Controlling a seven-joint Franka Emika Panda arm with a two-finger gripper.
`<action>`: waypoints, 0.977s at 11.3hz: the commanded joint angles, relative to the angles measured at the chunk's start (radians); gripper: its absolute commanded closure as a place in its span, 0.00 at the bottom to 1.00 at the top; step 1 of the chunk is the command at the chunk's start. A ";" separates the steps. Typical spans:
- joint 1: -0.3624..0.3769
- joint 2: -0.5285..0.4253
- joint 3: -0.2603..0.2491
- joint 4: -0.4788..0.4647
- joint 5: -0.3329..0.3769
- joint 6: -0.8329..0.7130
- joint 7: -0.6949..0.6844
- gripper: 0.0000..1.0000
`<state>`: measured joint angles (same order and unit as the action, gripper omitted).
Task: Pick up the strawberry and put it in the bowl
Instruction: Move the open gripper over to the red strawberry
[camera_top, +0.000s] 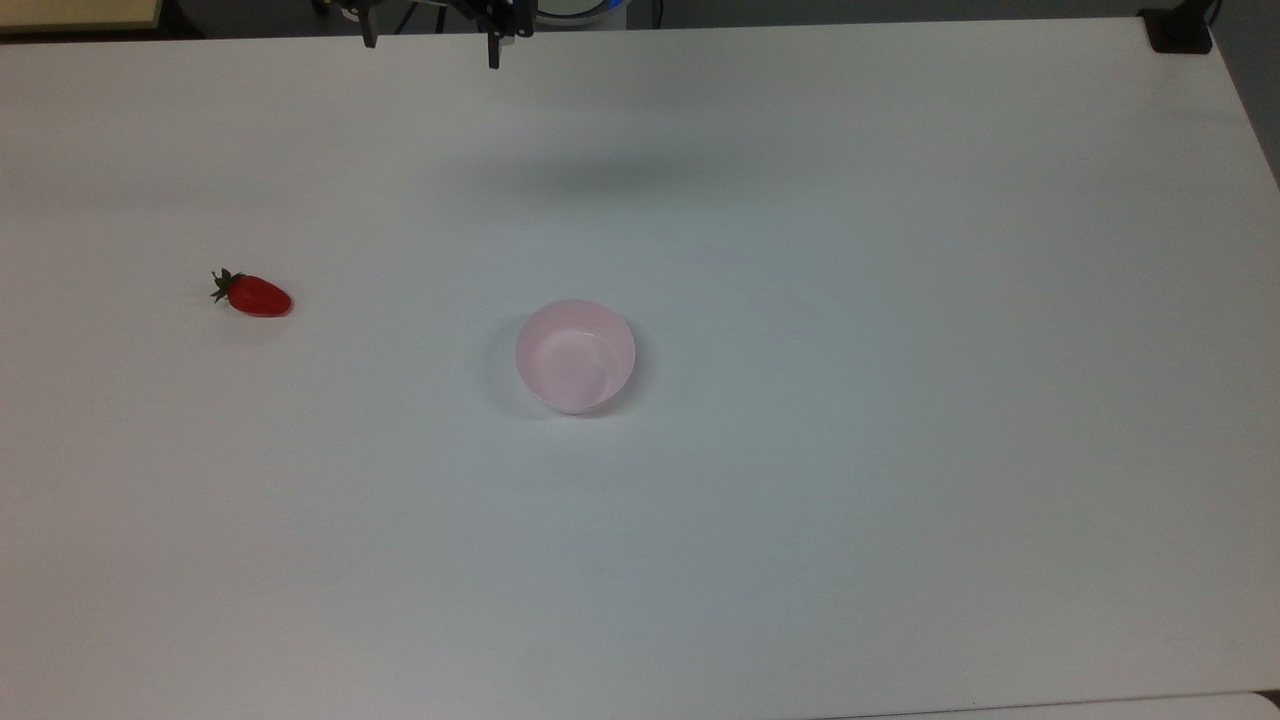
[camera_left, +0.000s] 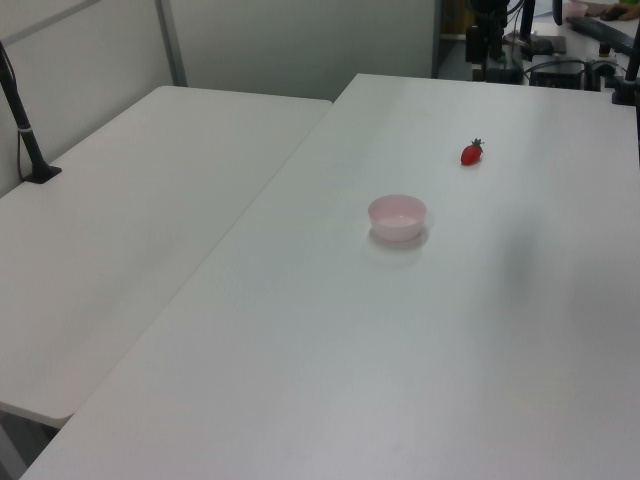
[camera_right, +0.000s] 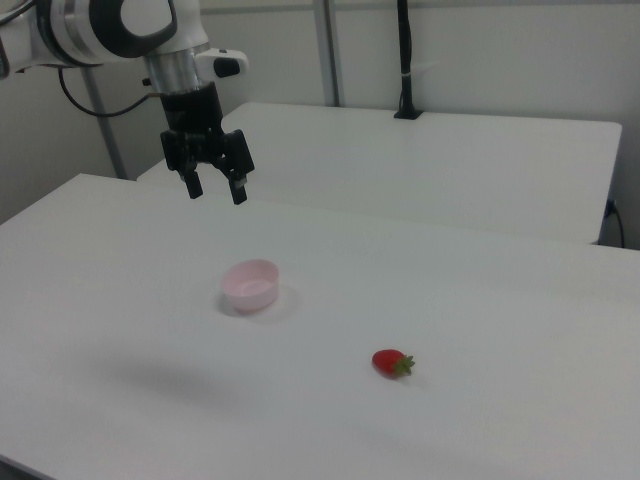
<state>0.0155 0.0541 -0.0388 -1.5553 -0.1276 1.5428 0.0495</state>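
White table (camera_top: 900, 500) carries everything. At the top view's left lies the strawberry (camera_top: 258, 294) on its side, well apart from the bowl (camera_top: 575, 356) near the middle. High above the table hangs the gripper (camera_right: 214, 188), fingers spread, holding nothing.

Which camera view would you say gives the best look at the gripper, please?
The right view: the whole gripper hangs high above the table, fingers apart, on the near side of the bowl. The top view catches just its two finger tips at the upper edge, far from the strawberry.
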 joint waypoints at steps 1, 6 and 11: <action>-0.011 -0.013 -0.006 -0.012 0.016 0.011 -0.010 0.00; -0.011 -0.011 -0.004 -0.016 0.016 0.013 -0.011 0.00; -0.064 0.019 -0.004 -0.017 0.016 0.051 -0.039 0.00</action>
<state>-0.0143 0.0640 -0.0392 -1.5572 -0.1276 1.5587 0.0410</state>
